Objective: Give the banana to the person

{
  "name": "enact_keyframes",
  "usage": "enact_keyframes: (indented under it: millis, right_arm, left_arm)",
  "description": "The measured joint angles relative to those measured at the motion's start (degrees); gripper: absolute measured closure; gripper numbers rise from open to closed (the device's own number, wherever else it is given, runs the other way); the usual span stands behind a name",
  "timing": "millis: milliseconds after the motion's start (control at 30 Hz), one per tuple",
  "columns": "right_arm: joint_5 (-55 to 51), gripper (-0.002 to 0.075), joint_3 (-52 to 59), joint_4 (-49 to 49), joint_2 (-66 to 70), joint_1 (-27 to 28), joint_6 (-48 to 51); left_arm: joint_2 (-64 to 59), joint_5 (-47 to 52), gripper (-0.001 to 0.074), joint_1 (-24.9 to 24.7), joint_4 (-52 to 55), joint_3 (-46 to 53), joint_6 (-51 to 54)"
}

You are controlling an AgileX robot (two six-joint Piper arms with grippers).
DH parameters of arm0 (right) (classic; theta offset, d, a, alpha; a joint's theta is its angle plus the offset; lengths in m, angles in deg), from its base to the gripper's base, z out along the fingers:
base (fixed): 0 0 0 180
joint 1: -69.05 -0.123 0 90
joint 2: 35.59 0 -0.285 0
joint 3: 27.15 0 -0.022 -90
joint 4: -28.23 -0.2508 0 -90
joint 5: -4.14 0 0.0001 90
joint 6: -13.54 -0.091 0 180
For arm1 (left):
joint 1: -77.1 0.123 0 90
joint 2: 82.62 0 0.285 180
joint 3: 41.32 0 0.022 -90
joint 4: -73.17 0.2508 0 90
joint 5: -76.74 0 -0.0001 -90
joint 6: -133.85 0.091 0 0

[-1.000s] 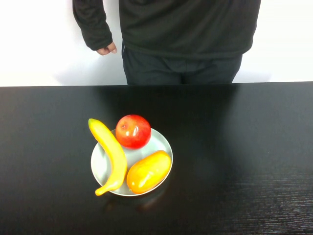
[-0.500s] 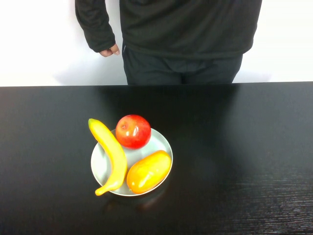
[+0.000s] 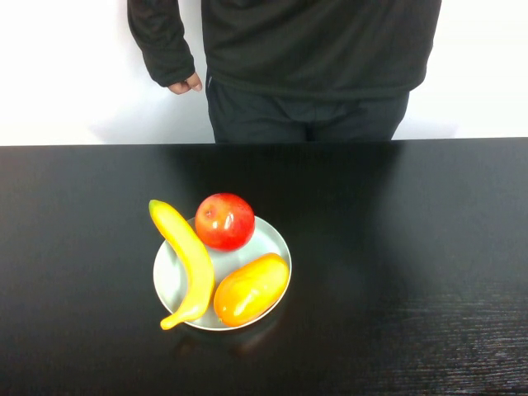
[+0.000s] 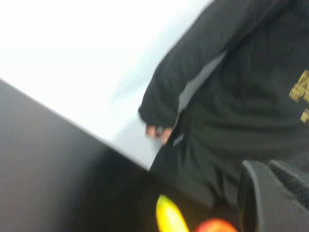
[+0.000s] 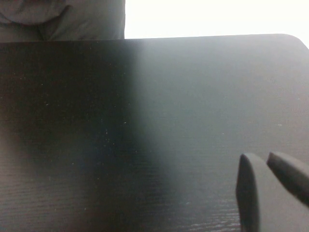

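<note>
- Gold lettering is showing on the chest of the person's (image 4: pixel 231 96) dark top in the left wrist view; it is running off the edge and blurring, so nothing is reading as letters.
- No other text, labels or numbers are showing anywhere.

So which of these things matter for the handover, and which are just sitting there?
Job:
banana, on the plate's left side
person, behind the table
left end effector, raised near the plate
right end effector, low over bare table

Lying about:
apple
mango
plate
table
</note>
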Motion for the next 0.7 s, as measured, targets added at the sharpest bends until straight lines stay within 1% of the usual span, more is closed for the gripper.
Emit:
enact_keyframes:
  millis: [100, 167, 233, 300, 367, 467, 567, 633, 700]
  right_arm:
    - [0.0, 0.0733, 0.0, 0.0, 0.0, 0.0, 0.0]
    - [0.0, 0.0733, 0.0, 0.0, 0.0, 0.0, 0.0]
    - [0.0, 0.0733, 0.0, 0.0, 0.0, 0.0, 0.0]
    - [0.0, 0.0733, 0.0, 0.0, 0.0, 0.0, 0.0]
    - [0.0, 0.0733, 0.0, 0.0, 0.0, 0.0, 0.0]
    - [0.0, 0.0733, 0.0, 0.0, 0.0, 0.0, 0.0]
    - [0.0, 0.0733, 0.0, 0.1, 0.0, 0.0, 0.0]
    - [0.0, 0.0733, 0.0, 0.1, 0.0, 0.0, 0.0]
    - [0.0, 0.0733, 0.0, 0.1, 0.0, 0.0, 0.0]
  left_arm:
    - [0.0, -1.8, 0.0738, 0.0, -0.4, 0.0, -0.2]
    - [0.0, -1.1, 0.0738, 0.0, -0.4, 0.0, -0.1]
    - [0.0, 2.4, 0.0738, 0.0, -0.5, 0.0, -0.1]
    - [0.0, 8.6, 0.0738, 0.0, -0.5, -1.4, -0.4]
    - [-1.9, 14.7, 0.0738, 0.0, -0.9, -4.8, -0.5]
    - [-7.6, 23.7, 0.0738, 0.0, -0.4, -13.4, 2.1]
    - [-16.5, 37.1, 0.0738, 0.0, 2.2, -24.3, 3.8]
    - [-24.0, 47.8, 0.0738, 0.0, 4.0, -31.3, 4.2]
    - [-31.6, 56.0, 0.0738, 0.0, 5.3, -36.7, 5.1]
